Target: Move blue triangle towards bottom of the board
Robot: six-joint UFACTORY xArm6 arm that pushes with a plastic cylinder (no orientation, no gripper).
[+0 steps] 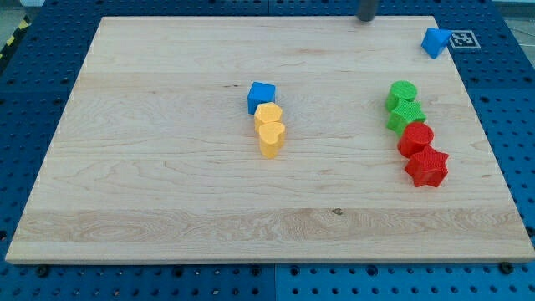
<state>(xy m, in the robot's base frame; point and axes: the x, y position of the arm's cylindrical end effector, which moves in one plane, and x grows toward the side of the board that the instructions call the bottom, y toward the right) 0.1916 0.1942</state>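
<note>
The blue triangle (434, 42) lies near the board's top right corner. My tip (365, 18) is at the view's top edge, to the left of the blue triangle and apart from it. A blue cube (261, 96) sits near the board's middle, touching a yellow hexagon (267, 114) below it, with a yellow heart (271, 138) just under that.
On the right stand a green cylinder (403, 94), a green star (406, 114), a red cylinder (415, 138) and a red star (427, 166) in a close column. A white tag (462, 38) lies at the wooden board's (167, 184) top right corner.
</note>
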